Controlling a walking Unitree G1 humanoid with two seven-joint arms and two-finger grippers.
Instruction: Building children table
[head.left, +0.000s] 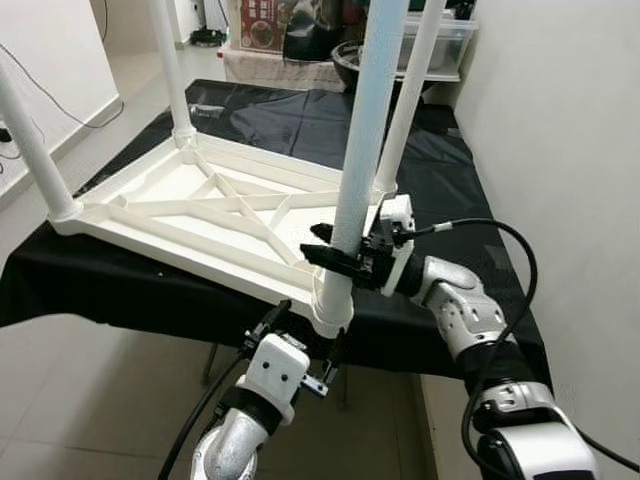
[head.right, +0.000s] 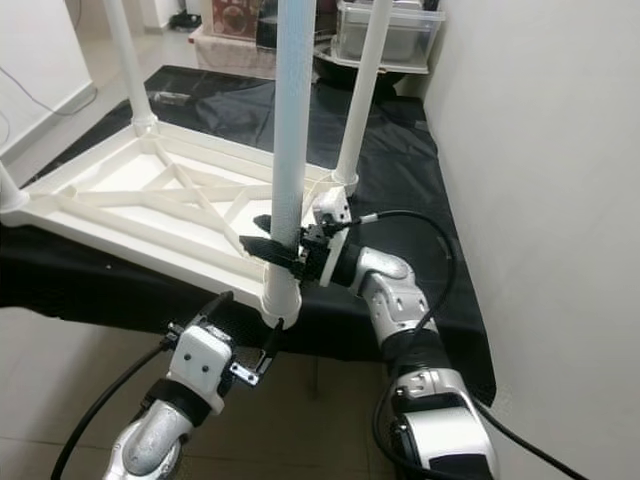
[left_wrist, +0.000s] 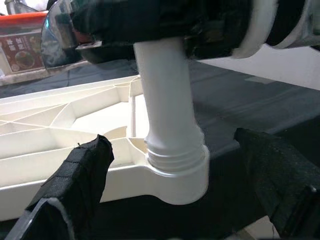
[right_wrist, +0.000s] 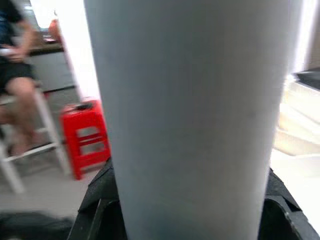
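White tabletop (head.left: 215, 205) lies upside down on a counter (head.left: 90, 275) w/ black cloth, ribbed underside up. Four white legs stand up from its corner sockets: far-left leg (head.left: 168, 65), left leg (head.left: 30, 140), far-right leg (head.left: 408, 95), and the near leg (head.left: 362, 150) at the corner closest to the robot. Right hand (head.left: 335, 255) is clamped around the near leg partway up, black fingers on both sides of the tube; in the right wrist view the leg (right_wrist: 192, 120) sits tight between the fingers. Leg's lower end sits in the near socket (left_wrist: 180, 172), threads visible just above the collar, leg upright. Left hand (head.left: 300, 335) is by the counter edge at that same corner, fingers (left_wrist: 75, 180) spread wide either side of the socket, not touching it, holding nothing. Tabletop's near corner overhangs the counter edge a little. Plain wall (head.left: 560, 120) just beside the counter on the right. Behind the counter: clear storage bin (head.right: 385, 30), a dark bowl-like thing (head.left: 352, 62), a red printed box (head.left: 262, 22). Right wrist view also shows a red stool (right_wrist: 85, 135) and a seated person (right_wrist: 15, 75) on a white chair, blurred.
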